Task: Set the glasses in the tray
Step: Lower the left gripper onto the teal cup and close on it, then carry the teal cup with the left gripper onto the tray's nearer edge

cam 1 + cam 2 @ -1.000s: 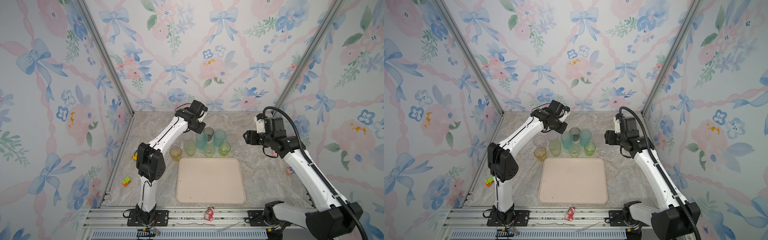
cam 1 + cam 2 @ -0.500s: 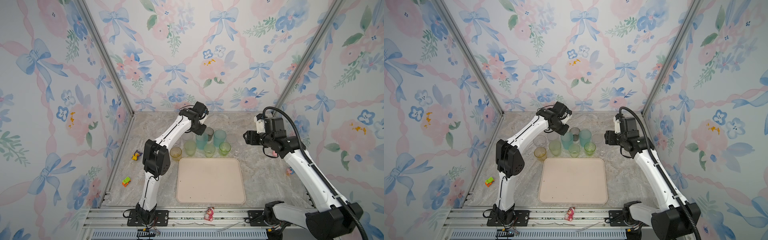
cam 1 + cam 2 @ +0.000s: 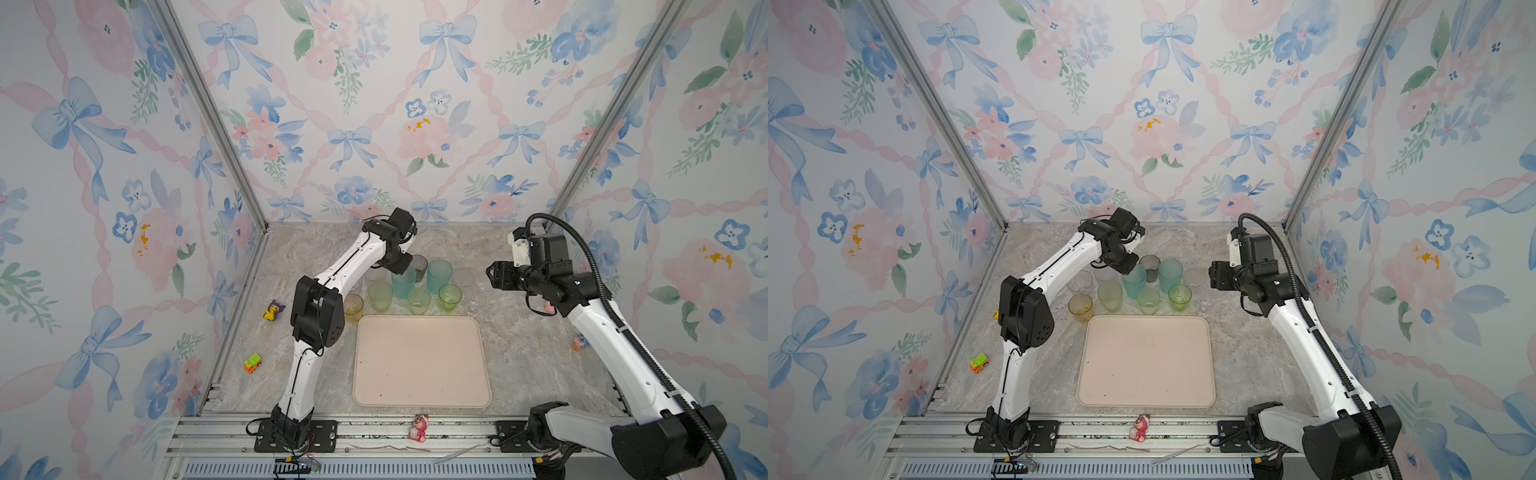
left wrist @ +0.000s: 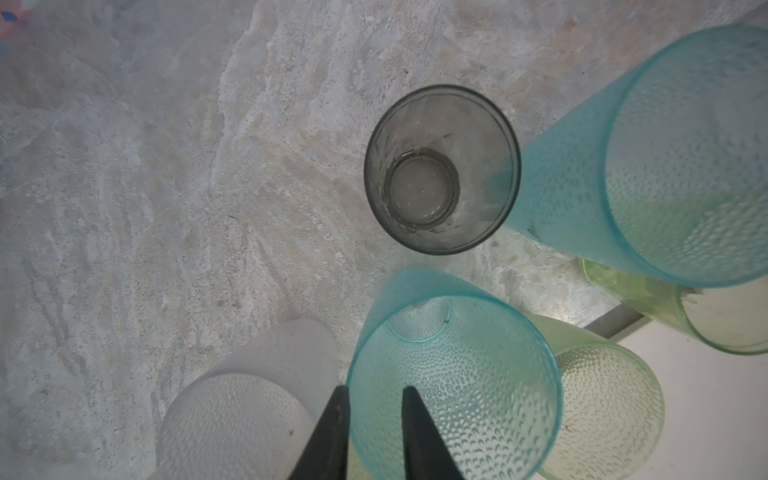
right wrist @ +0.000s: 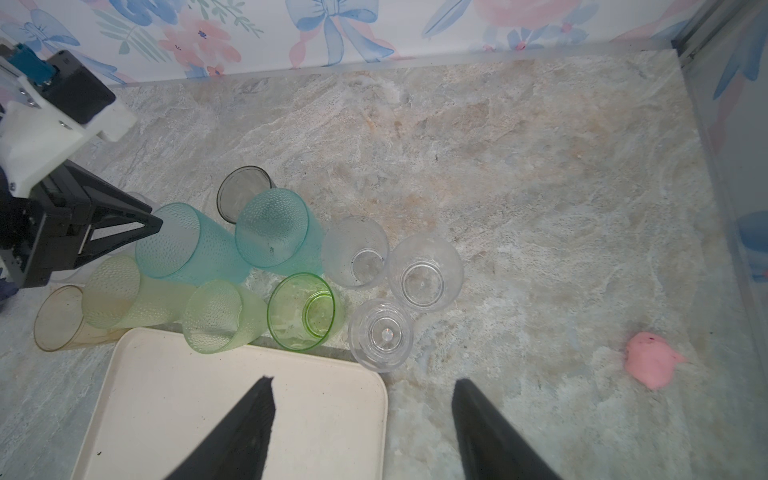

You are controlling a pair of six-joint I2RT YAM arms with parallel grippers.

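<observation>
In a top view the glasses (image 3: pixel 403 284) stand on the worktop (image 3: pixel 532 353) just behind the tray (image 3: pixel 419 361); the left wrist view shows the left claw (image 4: pixel 374 390) narrowly parted astride the rim of a teal glass (image 4: pixel 457 395); the right wrist view shows the right claw (image 5: pixel 362 379) wide open.

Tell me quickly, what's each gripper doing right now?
Left gripper: narrowly open, jaws astride the rim of a teal glass, not clamped.
Right gripper: open, holding nothing.

Floral bow-patterned wallpaper walls (image 3: pixel 374 104) on three sides — marbled grey-beige tabletop (image 3: pixel 540 353) below
</observation>
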